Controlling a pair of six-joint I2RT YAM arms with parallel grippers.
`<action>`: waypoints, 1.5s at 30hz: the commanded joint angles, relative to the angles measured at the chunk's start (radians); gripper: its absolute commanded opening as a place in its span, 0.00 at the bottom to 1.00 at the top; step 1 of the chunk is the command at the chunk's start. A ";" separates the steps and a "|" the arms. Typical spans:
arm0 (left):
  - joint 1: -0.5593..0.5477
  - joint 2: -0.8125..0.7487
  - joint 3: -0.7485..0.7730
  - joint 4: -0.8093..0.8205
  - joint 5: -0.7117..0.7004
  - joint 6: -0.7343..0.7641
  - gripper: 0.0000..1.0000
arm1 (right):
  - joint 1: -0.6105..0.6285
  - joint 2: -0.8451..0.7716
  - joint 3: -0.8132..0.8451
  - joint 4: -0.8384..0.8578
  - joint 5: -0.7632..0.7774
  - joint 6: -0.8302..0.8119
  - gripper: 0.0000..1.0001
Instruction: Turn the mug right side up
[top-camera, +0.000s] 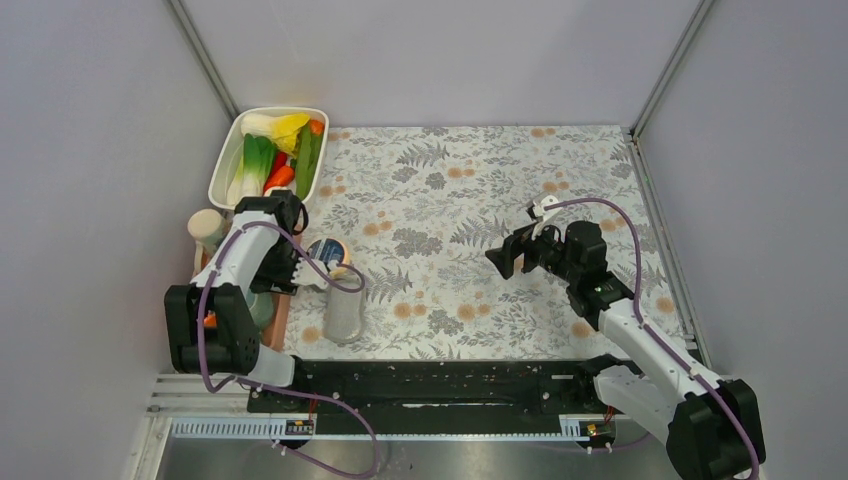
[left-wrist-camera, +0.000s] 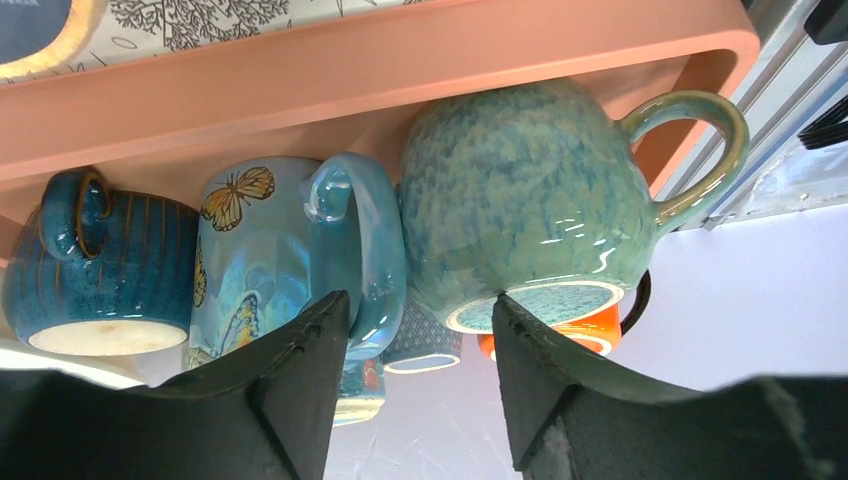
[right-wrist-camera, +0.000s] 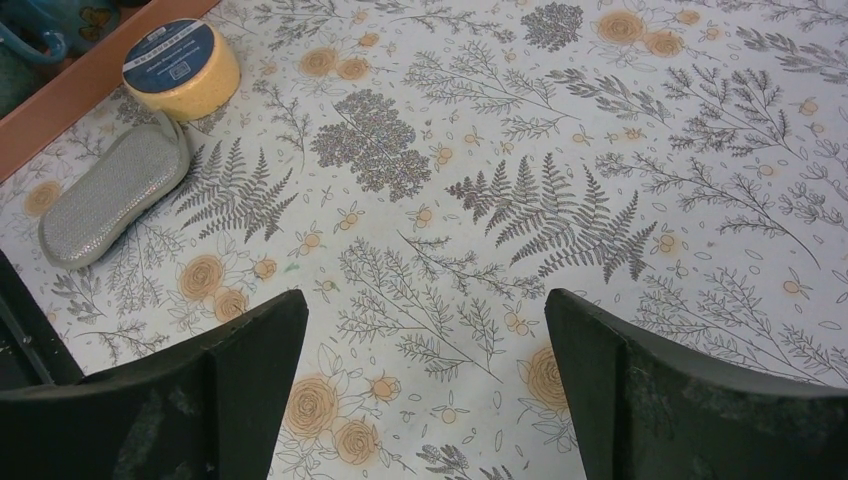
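Several mugs stand upside down, bases up, in an orange tray (left-wrist-camera: 400, 60). In the left wrist view they are a mottled green mug (left-wrist-camera: 520, 210), a light blue butterfly mug (left-wrist-camera: 260, 250) and a dark blue ribbed mug (left-wrist-camera: 100, 270), with an orange mug (left-wrist-camera: 590, 335) behind. My left gripper (left-wrist-camera: 418, 302) is open and empty. One finger is at the butterfly mug's handle and the other at the green mug's base rim. In the top view it (top-camera: 272, 285) hangs over the tray (top-camera: 283, 322) at the mat's left edge. My right gripper (top-camera: 510, 258) is open and empty above the floral mat (right-wrist-camera: 425, 330).
A white bin of vegetables (top-camera: 268, 155) stands at the back left. A roll of yellow tape with a blue label (top-camera: 328, 255) (right-wrist-camera: 182, 68) and a grey scrubber pad (top-camera: 343, 315) (right-wrist-camera: 115, 195) lie on the mat beside the tray. A beige cylinder (top-camera: 207, 228) stands left of the arm.
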 joint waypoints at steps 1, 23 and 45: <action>0.006 0.035 0.021 0.056 -0.025 -0.009 0.55 | 0.004 -0.039 0.022 0.032 -0.054 0.010 0.99; -0.058 0.072 0.008 0.324 -0.107 -0.038 0.46 | 0.003 -0.084 -0.003 0.071 -0.096 0.014 0.99; -0.060 0.128 0.034 0.213 -0.151 -0.133 0.00 | 0.004 -0.069 -0.002 0.076 -0.094 0.047 0.99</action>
